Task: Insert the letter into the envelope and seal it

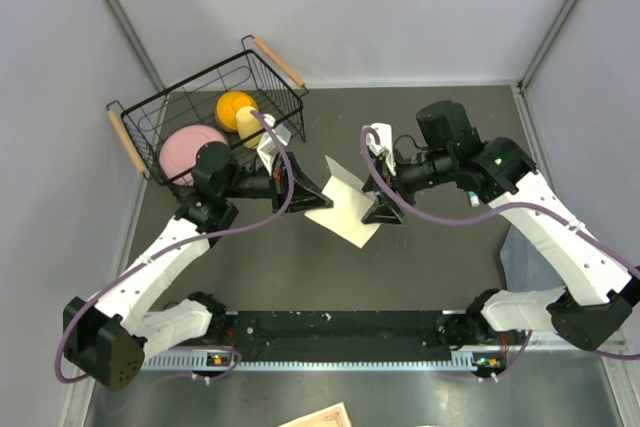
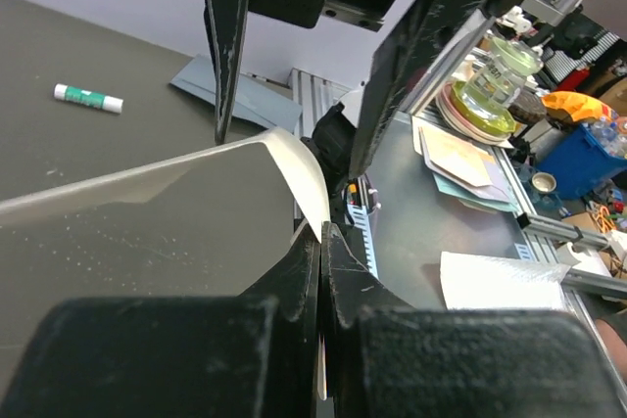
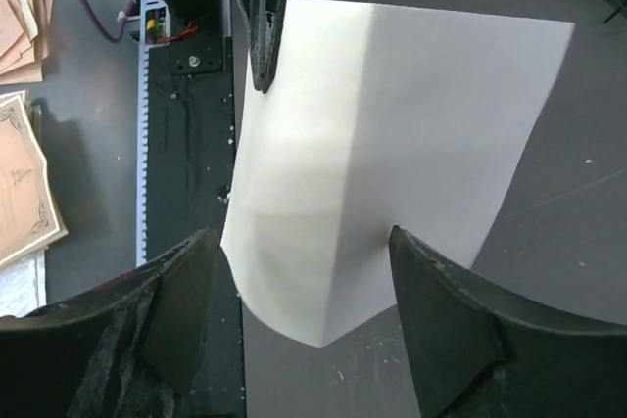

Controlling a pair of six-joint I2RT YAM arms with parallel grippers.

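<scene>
Table [image 1: 420, 267], dark and matte, carries the work; a wire basket [image 1: 150, 112] at its far left corner looks to have no part in the job. Over the middle, the left arm [image 1: 170, 247] and right arm [image 1: 540, 207] meet around the letter [image 1: 345, 205], which is held up off the table between them. The left jaws are clenched on one edge of the sheet, which bows away from the pinch. The right jaws stand released, the sheet's opposite corner lying between them, grasping nothing. The step in hand looks like folding the letter, with insertion not yet begun. The envelope [image 2: 235, 95] lies flat on the table, well apart from the sheet, and shows in the left wrist and top external views. Next, I judge, the right jaws must pinch that free corner squarely before the letter goes to the envelope's mouth. The glue stick [image 2: 88, 97] near the envelope has a green band with lettering too small to read. No other writing is legible.
</scene>
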